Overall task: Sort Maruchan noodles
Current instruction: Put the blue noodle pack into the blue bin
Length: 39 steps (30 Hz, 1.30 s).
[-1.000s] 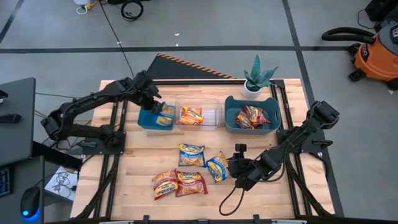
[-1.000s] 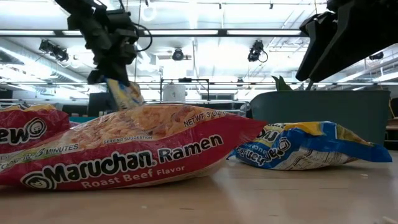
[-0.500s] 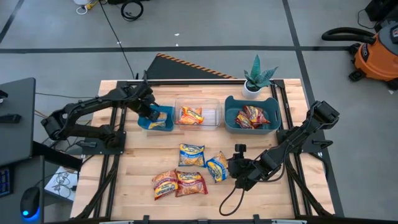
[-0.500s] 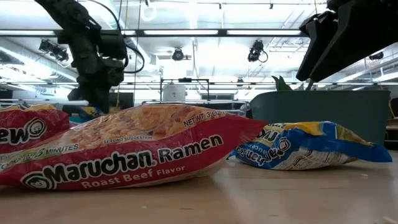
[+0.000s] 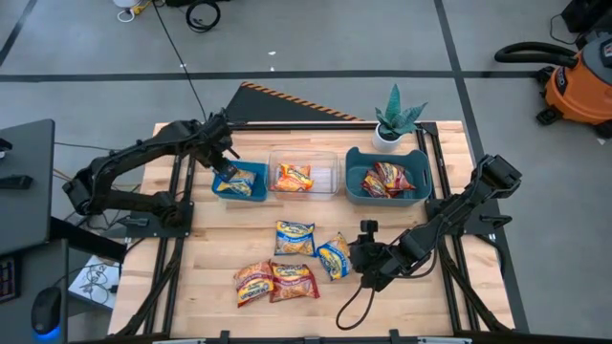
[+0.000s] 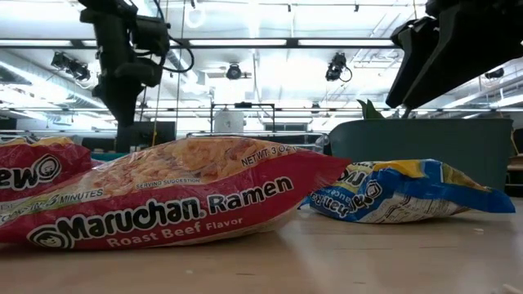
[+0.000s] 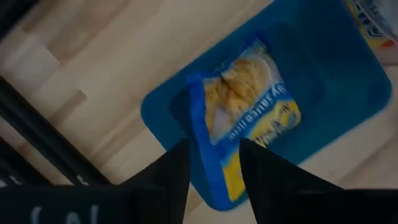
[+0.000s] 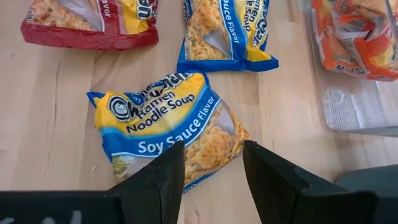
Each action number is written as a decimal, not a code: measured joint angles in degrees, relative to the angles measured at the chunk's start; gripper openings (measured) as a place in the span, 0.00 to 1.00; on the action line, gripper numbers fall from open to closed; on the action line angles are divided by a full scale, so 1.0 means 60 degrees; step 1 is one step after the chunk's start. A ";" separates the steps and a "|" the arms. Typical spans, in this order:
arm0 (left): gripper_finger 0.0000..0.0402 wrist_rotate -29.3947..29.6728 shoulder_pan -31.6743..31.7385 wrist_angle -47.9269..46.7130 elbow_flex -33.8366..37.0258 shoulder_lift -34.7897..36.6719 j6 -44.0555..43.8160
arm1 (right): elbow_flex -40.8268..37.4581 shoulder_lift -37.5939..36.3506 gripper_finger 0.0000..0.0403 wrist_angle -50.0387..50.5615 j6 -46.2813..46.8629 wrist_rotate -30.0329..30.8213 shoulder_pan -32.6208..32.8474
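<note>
My left gripper [image 5: 228, 168] hangs open over the left teal bin [image 5: 256, 190]. A blue-and-yellow noodle packet [image 7: 245, 115] lies flat in that bin, below and beyond the fingers. My right gripper [image 8: 211, 168] stands part open well above a blue-and-yellow "Soy Sauce" packet [image 8: 165, 127] on the table. Another blue-and-yellow packet [image 5: 295, 238] and two red ones [image 5: 253, 282] [image 5: 295, 280] lie on the wood. An orange packet [image 5: 295, 177] sits in the clear middle bin [image 5: 330, 162]. Red packets [image 5: 385, 179] fill the right teal bin [image 5: 418, 167].
A potted plant [image 5: 395, 119] stands at the table's far edge behind the right bin. A black cable loop [image 5: 352, 308] lies near the front edge, right of the red packets. Bare wood lies between the bins and the loose packets.
My left gripper went down into the left teal bin with the blue-and-yellow packet hanging from it, opened and let go, then rose a little. The packet now lies flat in the bin.
</note>
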<state>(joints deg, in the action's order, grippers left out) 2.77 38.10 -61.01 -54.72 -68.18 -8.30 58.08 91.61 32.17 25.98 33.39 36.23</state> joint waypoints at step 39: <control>0.35 0.0690 -0.2015 0.2252 0.2030 -0.1743 -0.0493 | 0.0000 0.0004 0.42 -0.0566 -0.1488 -0.0073 -0.0390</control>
<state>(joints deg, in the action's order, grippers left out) 6.91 26.01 -47.50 -42.54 -78.64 -11.26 58.08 91.64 28.77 17.05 32.95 33.89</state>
